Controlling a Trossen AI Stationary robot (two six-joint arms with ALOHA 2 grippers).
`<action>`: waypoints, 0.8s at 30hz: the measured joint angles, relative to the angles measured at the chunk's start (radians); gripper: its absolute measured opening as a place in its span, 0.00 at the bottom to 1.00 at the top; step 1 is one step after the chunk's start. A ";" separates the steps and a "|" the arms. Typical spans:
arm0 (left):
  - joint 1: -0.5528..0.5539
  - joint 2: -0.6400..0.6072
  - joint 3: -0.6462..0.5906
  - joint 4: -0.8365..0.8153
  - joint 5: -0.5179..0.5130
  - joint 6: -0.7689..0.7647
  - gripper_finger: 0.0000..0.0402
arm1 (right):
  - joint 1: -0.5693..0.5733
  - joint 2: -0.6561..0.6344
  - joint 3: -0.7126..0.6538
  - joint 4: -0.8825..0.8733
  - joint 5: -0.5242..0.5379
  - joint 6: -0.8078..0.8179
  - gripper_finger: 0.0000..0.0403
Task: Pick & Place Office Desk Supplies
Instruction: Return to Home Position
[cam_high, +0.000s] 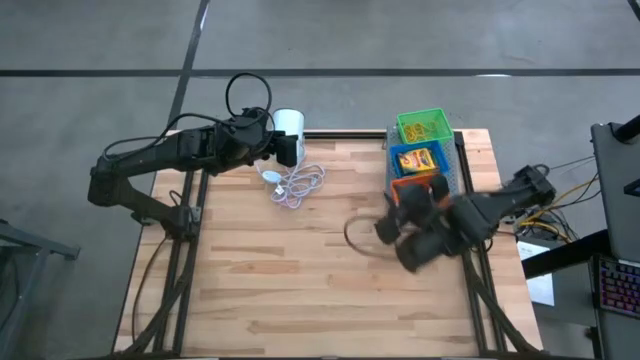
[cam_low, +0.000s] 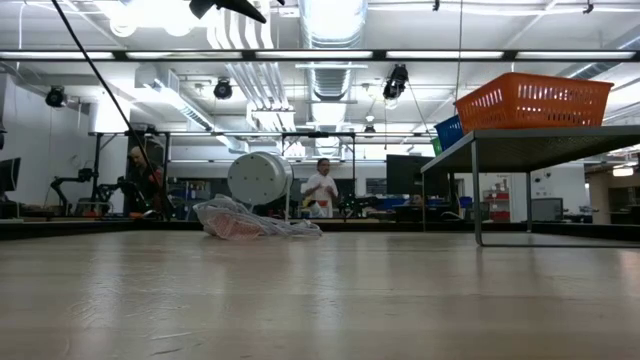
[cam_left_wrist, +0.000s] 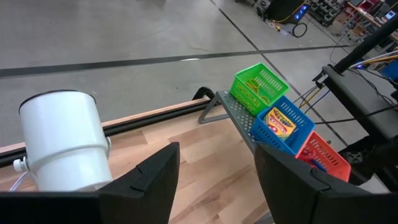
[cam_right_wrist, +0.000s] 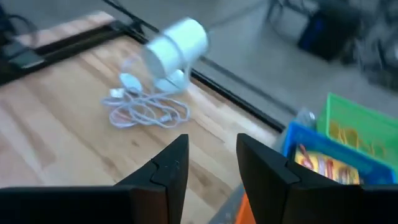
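Observation:
Three small baskets stand in a row on the grey perforated tray (cam_high: 463, 168) at the table's far right: green (cam_high: 422, 127), blue (cam_high: 418, 158) holding a yellow crayon box (cam_left_wrist: 280, 123), and red-orange (cam_high: 412, 186). The green basket (cam_left_wrist: 258, 87) holds yellowish rubber bands. My right gripper (cam_high: 395, 232) hovers open over the table just nearer than the red-orange basket; in the right wrist view (cam_right_wrist: 212, 146) only bare wood shows between its fingers. My left gripper (cam_high: 290, 148) waits open at the far middle beside the white cylinder (cam_high: 288, 122), nothing between its fingers (cam_left_wrist: 217, 155).
The white cylinder's coiled cord (cam_high: 295, 183) lies on the wood at the far middle. A dark cable loop (cam_high: 352, 232) lies beside my right gripper. The tray stands on legs above the tabletop (cam_low: 530, 150). The table's near half is bare wood (cam_high: 300, 290).

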 joint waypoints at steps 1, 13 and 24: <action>0.000 0.000 0.000 0.000 0.000 0.000 0.53 | 0.027 0.002 -0.009 0.003 0.020 -0.009 0.32; 0.000 0.000 0.000 0.000 0.000 0.000 0.53 | 0.180 0.001 -0.138 0.133 0.121 -0.167 0.35; 0.000 0.000 0.000 0.000 0.000 0.000 0.53 | 0.261 -0.017 -0.271 0.416 0.146 -0.389 0.36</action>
